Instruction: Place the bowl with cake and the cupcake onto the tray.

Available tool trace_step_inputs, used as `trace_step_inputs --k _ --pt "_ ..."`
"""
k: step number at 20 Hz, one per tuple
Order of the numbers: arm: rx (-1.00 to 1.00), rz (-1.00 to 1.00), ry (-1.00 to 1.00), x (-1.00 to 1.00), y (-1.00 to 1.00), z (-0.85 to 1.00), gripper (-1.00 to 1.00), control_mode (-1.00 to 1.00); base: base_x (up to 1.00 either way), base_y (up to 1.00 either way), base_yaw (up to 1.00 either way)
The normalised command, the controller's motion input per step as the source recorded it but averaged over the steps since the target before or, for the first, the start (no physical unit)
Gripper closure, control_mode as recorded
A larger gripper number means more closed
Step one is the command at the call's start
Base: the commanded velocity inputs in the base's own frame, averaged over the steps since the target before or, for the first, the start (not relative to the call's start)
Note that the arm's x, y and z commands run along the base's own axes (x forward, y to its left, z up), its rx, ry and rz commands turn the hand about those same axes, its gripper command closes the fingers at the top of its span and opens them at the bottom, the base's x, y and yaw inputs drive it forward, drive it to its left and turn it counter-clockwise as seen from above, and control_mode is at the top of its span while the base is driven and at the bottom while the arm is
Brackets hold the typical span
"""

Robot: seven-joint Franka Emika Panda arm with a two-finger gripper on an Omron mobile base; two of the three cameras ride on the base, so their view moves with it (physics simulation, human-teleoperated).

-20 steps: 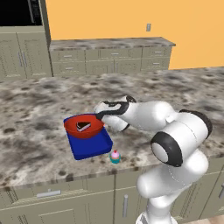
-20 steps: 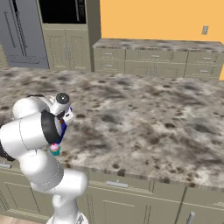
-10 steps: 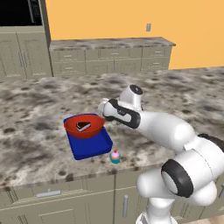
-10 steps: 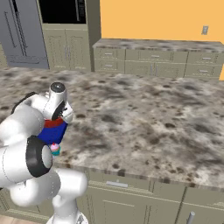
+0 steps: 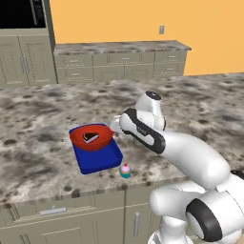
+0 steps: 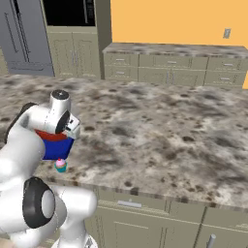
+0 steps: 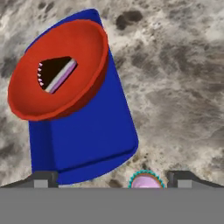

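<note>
- Orange wall [image 5: 119,19], grey-green cabinets [image 5: 119,64] behind.
- Speckled stone table [image 5: 200,102].
- Blue tray [image 5: 97,159] near its front edge.
- Red bowl [image 5: 91,137] with cake [image 5: 90,138] on the tray's far end.
- Pincer [image 7: 111,177] wide open, empty.
- Cupcake [image 5: 125,170] just off the tray's near corner.

You're looking at a glossy red bowl [image 5: 92,138] — smooth, plastic-looking, with a soft sheen along its rim. The dark blue tray [image 5: 97,157] under it is smooth too, nearly matt. The cake [image 7: 55,73] shows a dark brown face with a pale smooth layer. The cupcake [image 5: 125,170] has a ridged teal wrapper and soft pink frosting. The countertop [image 5: 43,157] reads as polished mottled granite — grey, brown and cream speckle. The cabinet fronts [image 5: 66,221] look like matt painted wood.
</note>
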Motion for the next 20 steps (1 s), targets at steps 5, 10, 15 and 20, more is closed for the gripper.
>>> trace_step_inputs --k 5,10,15,20 --pt "-0.11 0.29 0.0 -0.66 -0.16 -0.18 -1.0 -1.0 0.0 0.0 0.0" --pt "-0.15 0.28 -0.02 -0.55 0.03 -0.3 -1.0 -1.0 0.0 0.0 0.0" --pt "-0.17 0.09 0.02 -0.09 0.12 -0.25 -1.0 -1.0 0.0 0.0 0.0" --pt "-0.1 0.04 0.0 0.13 0.01 -0.37 -1.0 -1.0 0.0 0.0 0.0"
